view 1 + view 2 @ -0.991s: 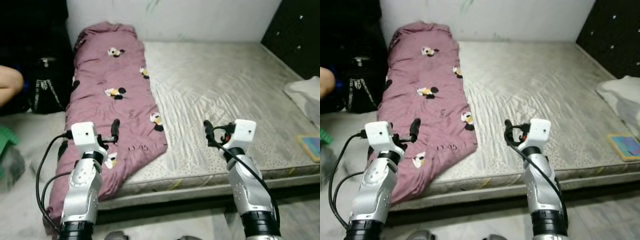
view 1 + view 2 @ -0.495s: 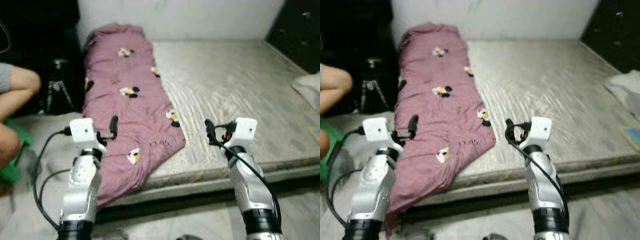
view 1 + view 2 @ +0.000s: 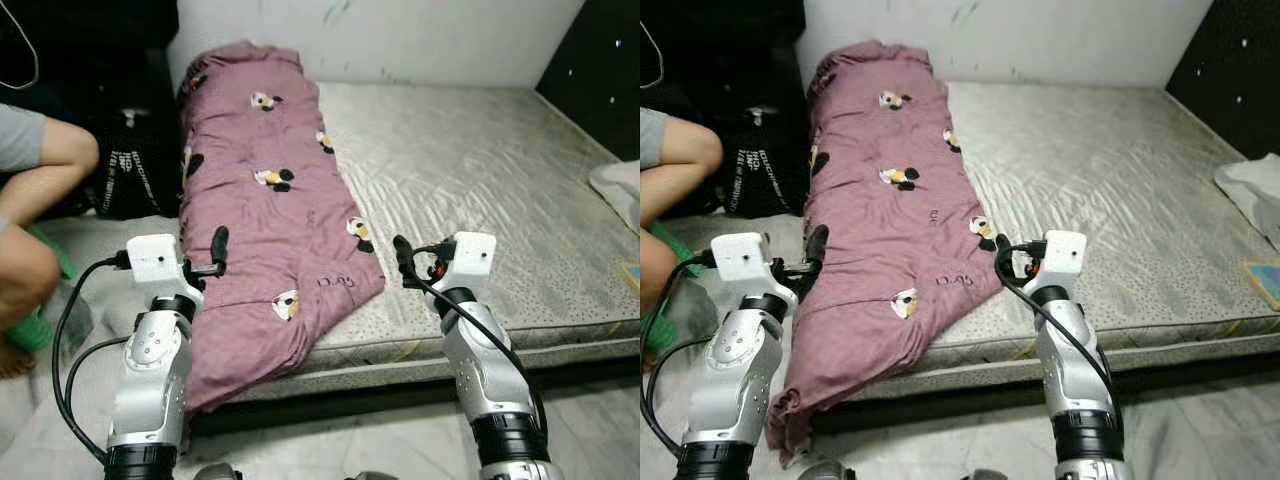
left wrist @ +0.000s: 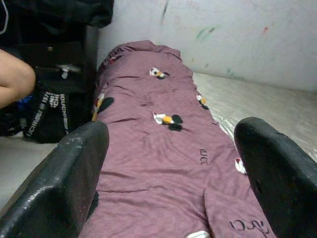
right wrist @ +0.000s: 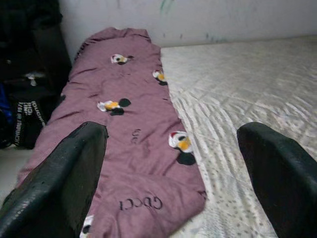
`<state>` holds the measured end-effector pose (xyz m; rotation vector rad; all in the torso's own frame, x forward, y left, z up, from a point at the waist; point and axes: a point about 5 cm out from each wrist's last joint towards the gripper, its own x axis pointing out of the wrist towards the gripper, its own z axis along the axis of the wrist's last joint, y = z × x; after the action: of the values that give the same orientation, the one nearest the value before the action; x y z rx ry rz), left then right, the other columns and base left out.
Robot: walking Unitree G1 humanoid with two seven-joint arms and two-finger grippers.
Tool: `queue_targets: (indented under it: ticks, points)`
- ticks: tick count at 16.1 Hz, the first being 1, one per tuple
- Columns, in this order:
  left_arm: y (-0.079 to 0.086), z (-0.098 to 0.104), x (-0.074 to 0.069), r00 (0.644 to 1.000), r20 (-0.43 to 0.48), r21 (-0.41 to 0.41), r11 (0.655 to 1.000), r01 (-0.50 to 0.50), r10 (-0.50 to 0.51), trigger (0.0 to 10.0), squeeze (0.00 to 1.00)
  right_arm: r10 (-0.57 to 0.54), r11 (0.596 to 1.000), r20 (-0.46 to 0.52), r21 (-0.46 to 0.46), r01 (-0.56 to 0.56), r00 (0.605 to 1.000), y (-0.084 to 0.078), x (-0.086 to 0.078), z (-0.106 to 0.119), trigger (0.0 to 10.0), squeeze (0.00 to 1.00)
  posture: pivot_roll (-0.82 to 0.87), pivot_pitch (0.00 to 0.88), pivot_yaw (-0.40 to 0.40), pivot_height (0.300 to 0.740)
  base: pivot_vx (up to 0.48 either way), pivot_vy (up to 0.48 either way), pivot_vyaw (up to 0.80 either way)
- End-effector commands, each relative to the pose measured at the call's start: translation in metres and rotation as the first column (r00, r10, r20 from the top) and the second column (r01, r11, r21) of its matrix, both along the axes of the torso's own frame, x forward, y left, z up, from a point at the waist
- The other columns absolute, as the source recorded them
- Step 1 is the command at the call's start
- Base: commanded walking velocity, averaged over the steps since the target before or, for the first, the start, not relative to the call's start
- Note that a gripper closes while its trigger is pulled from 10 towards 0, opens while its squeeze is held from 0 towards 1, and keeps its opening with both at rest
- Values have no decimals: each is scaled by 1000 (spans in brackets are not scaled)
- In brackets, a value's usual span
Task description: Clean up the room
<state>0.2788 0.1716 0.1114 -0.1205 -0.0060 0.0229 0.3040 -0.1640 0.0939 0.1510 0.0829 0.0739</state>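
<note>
Both claws, left claw (image 3: 218, 245) and right claw (image 3: 400, 262), hover wide open and empty over the mattress (image 3: 480, 190). The purple quilt (image 3: 270, 230) lies at 11 o'clock; grip its near hem with both claws, evenly.

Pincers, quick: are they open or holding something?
Left pincer: open, holding nothing, above the purple blanket.
Right pincer: open, holding nothing.

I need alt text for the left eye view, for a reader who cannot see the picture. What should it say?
A mauve blanket with small cartoon prints lies lengthwise along the left side of a bare grey mattress, its near end hanging over the edge. The robot's left gripper and right gripper are raised before the bed, both open. A seated person's knee shows at far left beside a black bag.
</note>
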Motion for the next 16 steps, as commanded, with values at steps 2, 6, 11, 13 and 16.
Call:
queue_targets:
  ticks: [2, 6, 11, 13, 16]
  points:
    - [-1, 2, 0, 1000, 2, 3, 1000, 7, -7, 10000, 0, -24, 1000, 6, -18, 24, 1000, -6, 1, 3, 10000, 0, -22, 0, -79, 740, 0, 0, 0]
    - [-1, 1, -1, 1000, -2, 14, 1000, 1, -1, 10000, 0, -19, 1000, 5, -16, 19, 1000, -5, 1, 3, 10000, 0, -20, 0, -81, 740, 0, 0, 0]
    - [-1, 0, 0, 1000, -4, 22, 1000, -2, 2, 10000, 0, -15, 1000, 2, -17, 15, 1000, -4, 2, 3, 10000, 0, -18, 0, -82, 731, 0, 0, 0]
    - [-2, 1, 0, 1000, -2, 25, 1000, -3, 3, 10000, 0, -14, 1000, 2, -18, 15, 1000, -4, 1, 2, 10000, 0, -18, 0, -80, 711, 0, 0, 0]
    - [-2, 1, 0, 1000, -1, 27, 1000, -3, 3, 10000, 0, -14, 1000, 2, -19, 14, 1000, -4, 1, 2, 10000, 0, -18, 0, -80, 691, 0, 0, 0]
